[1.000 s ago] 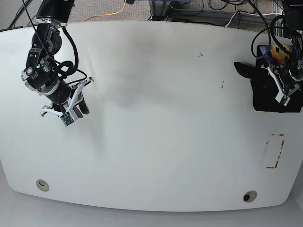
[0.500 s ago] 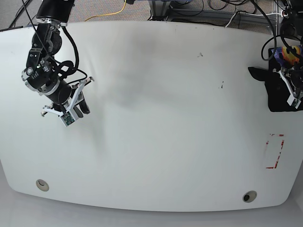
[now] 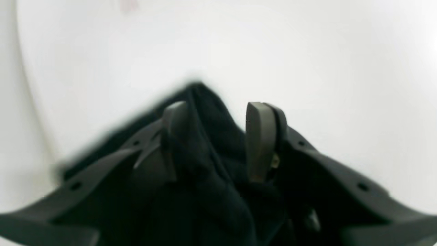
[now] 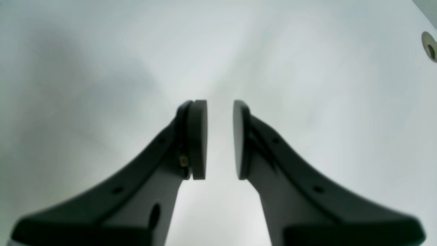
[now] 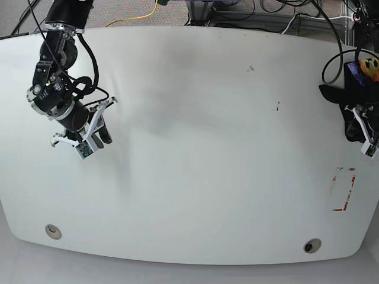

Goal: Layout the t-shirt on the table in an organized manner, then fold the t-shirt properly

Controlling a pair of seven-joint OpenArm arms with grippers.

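The black t-shirt is bunched at the far right edge of the white table, its colourful print showing at the top and part of it cut off by the frame. My left gripper sits at that edge, part open over a fold of the t-shirt, and dark cloth fills the space between its fingers. My right gripper hovers over the table's left side, far from the shirt. In its wrist view its pads stand slightly apart with only bare table between them.
Two round metal fittings sit near the table's front edge, one also seen as a fitting in the right wrist view. A red rectangle mark lies front right. Cables and floor lie behind the table.
My left gripper has pulled the t-shirt rightward to the table's right edge, so less of it shows. My right arm has not moved.
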